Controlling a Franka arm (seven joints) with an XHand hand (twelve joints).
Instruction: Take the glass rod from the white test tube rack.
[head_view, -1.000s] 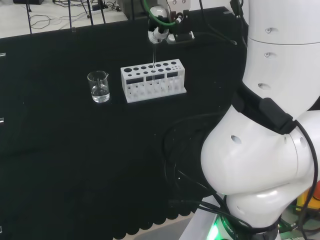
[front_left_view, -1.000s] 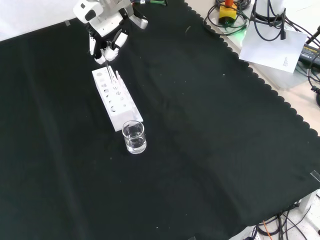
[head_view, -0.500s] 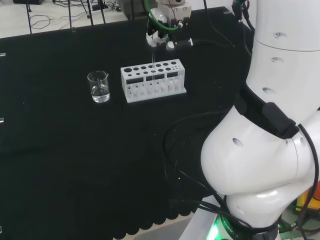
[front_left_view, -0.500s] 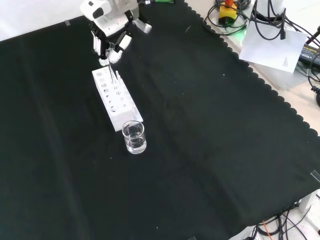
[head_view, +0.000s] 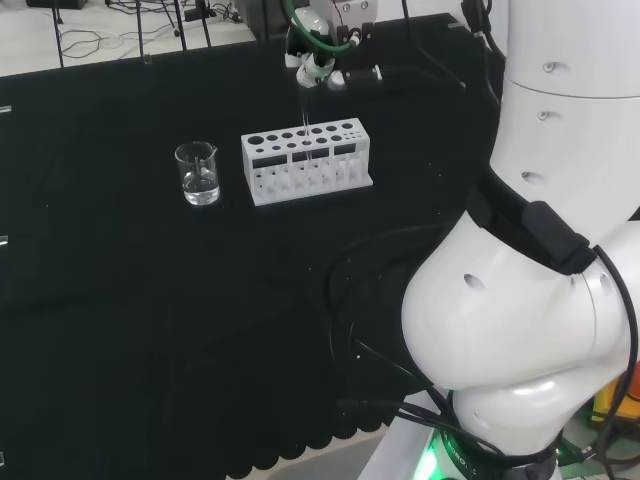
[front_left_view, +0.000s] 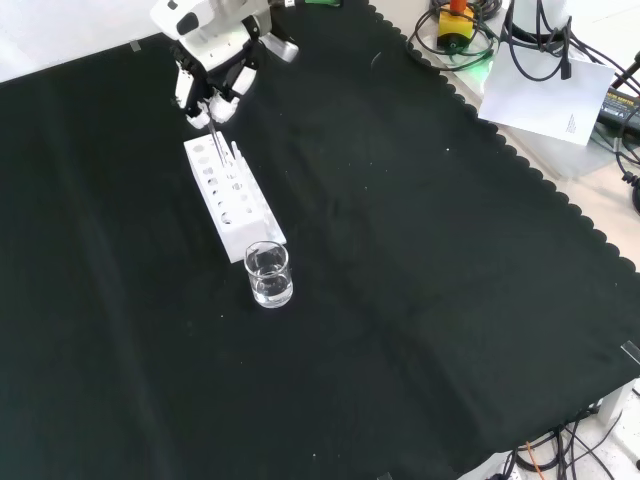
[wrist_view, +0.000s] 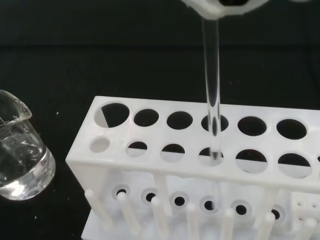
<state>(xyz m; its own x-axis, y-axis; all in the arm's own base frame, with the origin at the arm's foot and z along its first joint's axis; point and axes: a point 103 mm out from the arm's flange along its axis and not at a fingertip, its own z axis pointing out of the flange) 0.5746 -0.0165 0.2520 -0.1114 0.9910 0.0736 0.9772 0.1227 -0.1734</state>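
Observation:
The white test tube rack (head_view: 306, 160) stands on the black cloth, its two rows of round holes facing up. My hand (head_view: 320, 58) hangs over it, fingers pinched on the top of the clear glass rod (head_view: 308, 108). In the front view the hand (front_left_view: 210, 85) is above the rack's far end (front_left_view: 233, 200), and the rod (front_left_view: 218, 146) points down at it. In the wrist view the rod (wrist_view: 212, 90) hangs upright from the blurred white hand (wrist_view: 220, 6), its lower part down through a hole in the top plate of the rack (wrist_view: 165, 167).
A small glass beaker (head_view: 198, 173) holding some clear liquid stands left of the rack in the head view; it is nearer the camera than the rack, beaker (front_left_view: 268, 273), in the front view and beside the rack, beaker (wrist_view: 20, 155), in the wrist view. The arm's white links (head_view: 540, 250) stand at the right.
The hand has risen a little over the rack with the glass rod in it, drawing the rod upward. Rack and beaker have stayed put.

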